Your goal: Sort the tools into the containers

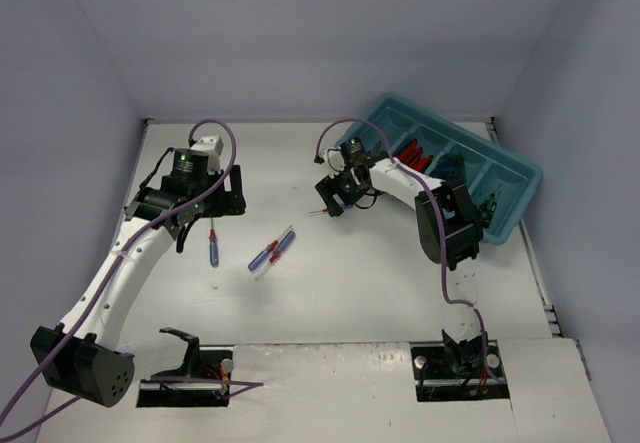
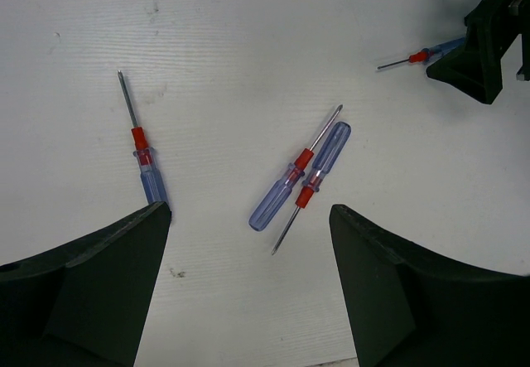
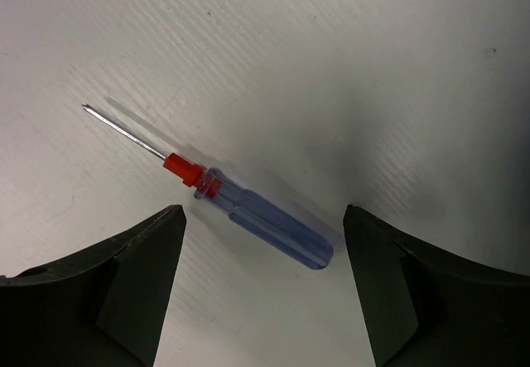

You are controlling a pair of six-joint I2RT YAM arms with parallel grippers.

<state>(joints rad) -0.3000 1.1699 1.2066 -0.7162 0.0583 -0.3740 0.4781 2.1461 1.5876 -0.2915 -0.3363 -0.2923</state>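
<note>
Several blue-handled screwdrivers with red collars lie on the white table. One screwdriver (image 3: 248, 210) lies flat between the fingers of my open right gripper (image 3: 263, 218), untouched by them; from above, this gripper (image 1: 335, 198) hovers left of the teal tray (image 1: 520, 178). My left gripper (image 2: 250, 218) is open and empty above the table. A pair of screwdrivers (image 2: 300, 178) lies side by side just beyond its fingers. A single screwdriver (image 2: 147, 168) has its handle end at the left fingertip (image 2: 153, 218). From above, the left gripper (image 1: 210, 213) is at centre left.
The tray's compartments hold red-handled tools (image 1: 412, 155), blue and green ones (image 1: 450, 170), and green ones (image 1: 490, 206). The right arm's elbow (image 1: 450, 225) stands beside the tray's near wall. Walls enclose the table on three sides.
</note>
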